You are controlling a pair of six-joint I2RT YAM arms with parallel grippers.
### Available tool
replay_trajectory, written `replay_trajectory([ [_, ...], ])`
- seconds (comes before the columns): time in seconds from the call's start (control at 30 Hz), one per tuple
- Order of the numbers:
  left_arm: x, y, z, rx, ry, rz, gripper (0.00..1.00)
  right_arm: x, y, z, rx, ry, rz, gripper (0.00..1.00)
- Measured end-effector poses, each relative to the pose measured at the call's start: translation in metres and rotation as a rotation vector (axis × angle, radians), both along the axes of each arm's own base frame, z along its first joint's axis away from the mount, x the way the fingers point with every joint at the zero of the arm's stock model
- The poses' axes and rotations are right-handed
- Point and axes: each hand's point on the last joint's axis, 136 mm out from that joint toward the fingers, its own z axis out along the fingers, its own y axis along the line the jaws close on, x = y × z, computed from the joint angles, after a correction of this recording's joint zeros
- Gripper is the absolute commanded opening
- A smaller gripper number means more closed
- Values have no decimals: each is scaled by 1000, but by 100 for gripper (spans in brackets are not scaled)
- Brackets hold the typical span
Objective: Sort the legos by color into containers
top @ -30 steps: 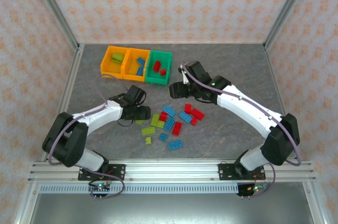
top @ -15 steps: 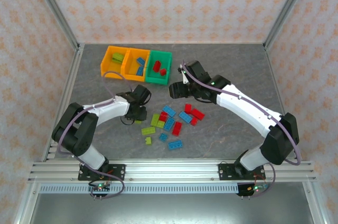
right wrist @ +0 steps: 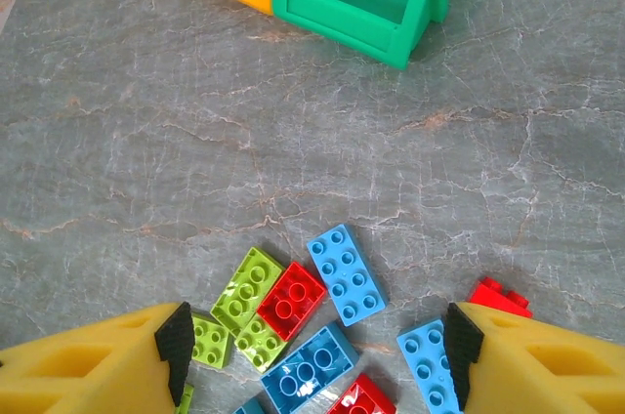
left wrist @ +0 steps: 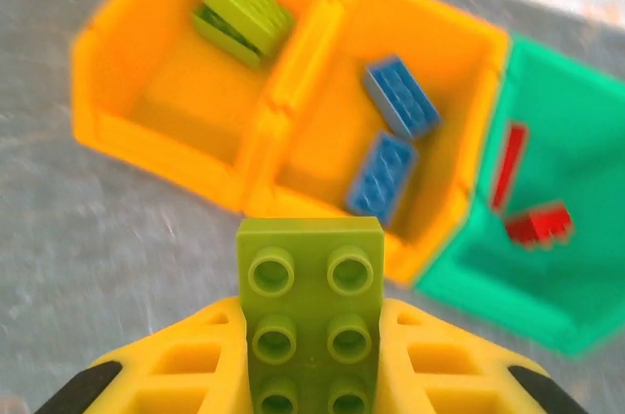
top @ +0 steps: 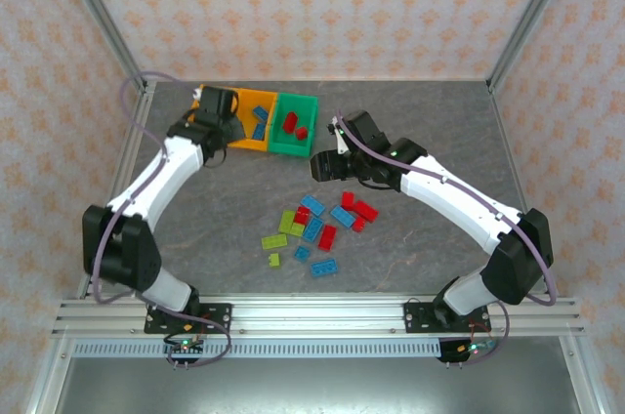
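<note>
My left gripper (top: pixel 217 107) hovers over the left orange bin (left wrist: pixel 146 136), shut on a lime green lego (left wrist: pixel 311 307) held studs-up between its fingers. That bin holds a lime lego (left wrist: pixel 239 19). Two blue legos (left wrist: pixel 400 97) lie in the middle orange bin (top: pixel 256 99). Red legos (left wrist: pixel 537 224) are in the green bin (top: pixel 291 150). My right gripper (top: pixel 322 166) hangs open above the loose pile of legos (top: pixel 317 224). The right wrist view shows red (right wrist: pixel 291 300), blue (right wrist: pixel 347 272) and lime (right wrist: pixel 246 289) legos between its fingers.
The three bins stand in a row at the back left of the grey table (top: pixel 430 121). Metal frame posts (top: pixel 98 14) and patterned walls enclose the table. Bare tabletop (right wrist: pixel 322 141) separates the pile from the green bin (right wrist: pixel 352 28).
My left gripper shut on a lime lego at the pile's left edge and swung back and left to the orange bins. The right arm has stayed put.
</note>
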Motion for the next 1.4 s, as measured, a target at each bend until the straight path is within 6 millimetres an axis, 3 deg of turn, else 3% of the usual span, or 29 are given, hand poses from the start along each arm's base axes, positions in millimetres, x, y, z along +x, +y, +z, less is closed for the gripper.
replay_trajectory([
  [0.17,67,50,-18,24,15,115,30,-1,-1,2,10,1,-10,70],
  [0.33,127,82,-36,22,38,140,46,-8,-8,14,38,-23,-27,70],
  [0.47,143,91,-39,23,63,124,49,-11,-15,21,54,-39,-51,71],
  [0.63,135,81,-32,-9,74,85,48,-10,-22,17,42,-39,-93,72],
  [0.77,95,65,-21,-79,86,51,48,-8,-32,3,-1,-35,-135,76],
  [0.87,55,42,21,-126,7,0,48,-5,-43,-12,-62,-39,-167,83],
  [0.93,21,13,56,-131,-68,-78,48,-4,-50,-28,-114,-29,-172,85],
  [1.0,-18,-34,98,-124,-167,-223,49,-3,-60,-51,-179,13,-175,85],
  [1.03,-30,-49,109,-120,-194,-278,50,-2,-63,-61,-206,39,-176,84],
  [1.07,-56,-79,129,-121,-244,-390,50,0,-66,-73,-233,71,-178,82],
  [1.1,-75,-95,140,-114,-274,-466,52,1,-68,-85,-257,102,-181,81],
  [1.2,-116,-112,149,-72,-297,-614,60,4,-68,-117,-305,198,-193,75],
  [1.33,-164,-118,125,-8,-212,-815,71,10,-56,-149,-311,287,-221,66],
  [1.4,-183,-119,111,10,-164,-897,75,13,-53,-162,-317,316,-238,57],
])
